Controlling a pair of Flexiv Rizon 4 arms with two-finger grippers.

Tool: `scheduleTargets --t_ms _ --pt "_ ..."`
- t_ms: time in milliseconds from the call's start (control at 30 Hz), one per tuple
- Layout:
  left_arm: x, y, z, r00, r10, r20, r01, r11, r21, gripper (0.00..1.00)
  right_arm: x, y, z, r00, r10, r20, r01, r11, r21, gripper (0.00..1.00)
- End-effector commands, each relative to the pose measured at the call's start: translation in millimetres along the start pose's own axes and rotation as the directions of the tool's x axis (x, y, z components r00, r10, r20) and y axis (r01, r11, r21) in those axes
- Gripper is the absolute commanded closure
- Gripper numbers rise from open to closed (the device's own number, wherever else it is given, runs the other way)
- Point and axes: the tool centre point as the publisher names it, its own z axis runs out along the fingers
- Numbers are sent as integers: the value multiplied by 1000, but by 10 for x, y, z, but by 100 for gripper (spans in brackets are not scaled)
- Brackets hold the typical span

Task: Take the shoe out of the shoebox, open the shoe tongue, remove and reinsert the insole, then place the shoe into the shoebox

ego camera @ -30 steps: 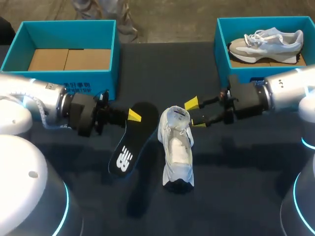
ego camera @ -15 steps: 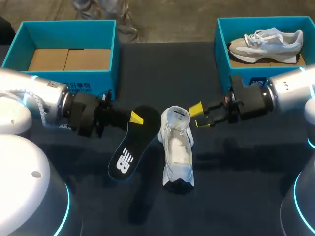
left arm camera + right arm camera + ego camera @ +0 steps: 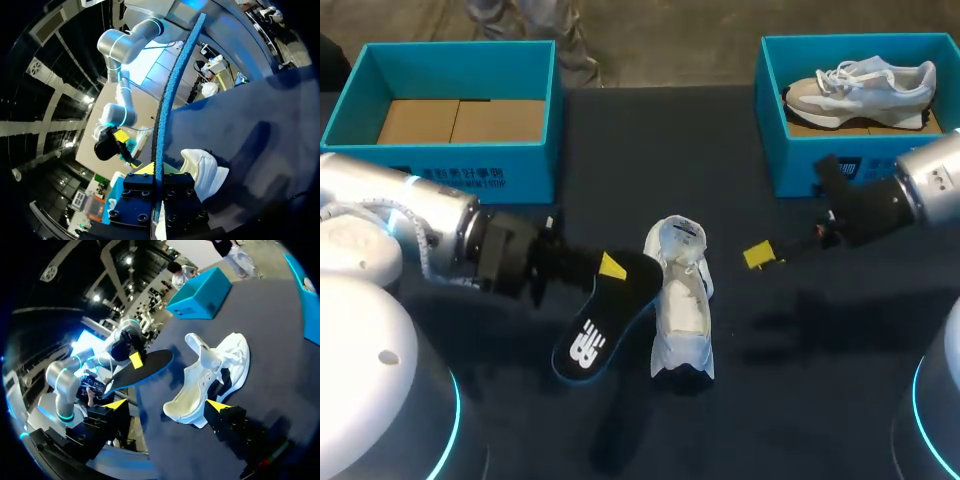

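A white shoe (image 3: 681,300) lies on the dark table with its tongue pulled up and its opening bare. My left gripper (image 3: 610,267) is shut on the toe end of a black insole (image 3: 600,325), which hangs in the air to the shoe's left. In the left wrist view the insole (image 3: 165,100) runs edge-on out from between the fingers (image 3: 155,171), with the shoe (image 3: 202,167) just beside it. My right gripper (image 3: 760,256) hangs open to the right of the shoe, touching nothing. From the right wrist, the shoe (image 3: 210,375) and the insole (image 3: 142,367) lie ahead of the open gripper (image 3: 165,404).
A teal shoebox (image 3: 455,48) with a bare cardboard floor stands at the back left. Another teal shoebox (image 3: 775,120) at the back right holds a grey and white shoe (image 3: 865,85).
My left gripper has carried the insole to the right and nearer, toward the shoe. My right gripper has drawn back to the right, away from the shoe's tongue.
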Motion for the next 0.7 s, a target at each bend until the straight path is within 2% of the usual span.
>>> scheduleTargets --t_ms 33,433,500,567,700 --pt "53 -15 116 999 -15 -41 15 1000 -20 100 46 -157 -23 998 40 52 -42 998 45 0" --pt "53 -15 116 999 -15 -41 15 1000 -20 100 46 -157 -23 998 40 52 -42 998 45 0" --pt "53 -15 116 999 -15 -41 15 1000 -20 100 100 -131 7 994 -44 99 32 992 120 0" --pt "86 -38 173 998 -65 -19 65 998 -8 100 98 -169 25 984 -107 146 86 986 141 0" --pt "150 -125 247 991 -135 0 135 991 4 100 10 -350 112 964 -223 144 195 964 182 0"
